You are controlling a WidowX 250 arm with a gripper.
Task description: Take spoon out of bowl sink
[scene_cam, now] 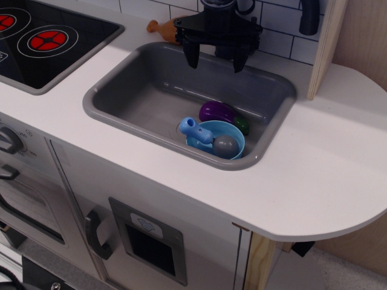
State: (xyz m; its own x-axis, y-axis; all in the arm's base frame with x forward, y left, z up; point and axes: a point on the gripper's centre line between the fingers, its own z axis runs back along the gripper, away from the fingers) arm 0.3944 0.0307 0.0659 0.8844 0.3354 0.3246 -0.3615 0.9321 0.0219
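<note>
The grey sink [139, 90] is set in the white countertop. In its front right corner sits the light-blue bowl [236, 138]. The spoon [205, 134] lies across the bowl, its light-blue handle pointing left over the rim and its grey scoop head at the right inside the bowl. My black gripper [216, 60] hangs above the back of the sink, open and empty, well behind and above the bowl.
A purple eggplant toy [219, 112] lies in the sink right behind the bowl. A black stovetop with red rings [48, 39] is at the left. An orange toy [162, 29] lies on the counter behind the sink. A wooden post [323, 48] stands at the right.
</note>
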